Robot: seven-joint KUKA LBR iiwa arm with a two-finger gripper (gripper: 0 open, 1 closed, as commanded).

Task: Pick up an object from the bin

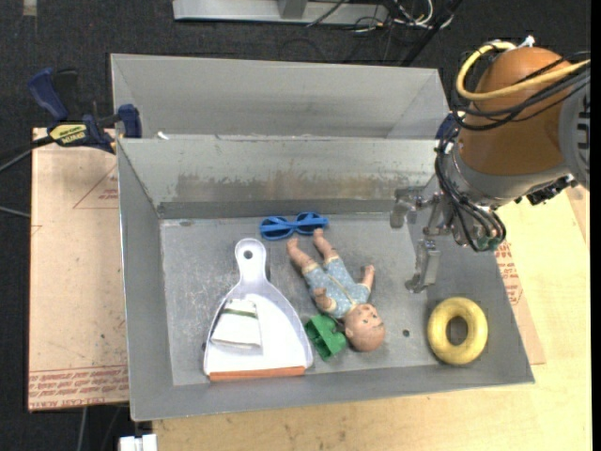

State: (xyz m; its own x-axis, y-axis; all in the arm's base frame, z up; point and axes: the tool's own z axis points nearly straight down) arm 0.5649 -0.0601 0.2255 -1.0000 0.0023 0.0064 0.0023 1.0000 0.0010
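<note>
My gripper (pixel 413 247) hangs open, fingers apart, nothing in them, over bare floor by the bin's (pixel 188 252) right wall. The yellow ring (pixel 457 330) lies near, the doll (pixel 338 289) beside. Going straight down, I might grab nothing or bump the wall.

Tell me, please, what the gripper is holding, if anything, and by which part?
Nothing seems to be held. The gripper hangs over bare bin floor, apart from the doll and the yellow ring, which both lie on it.
</note>
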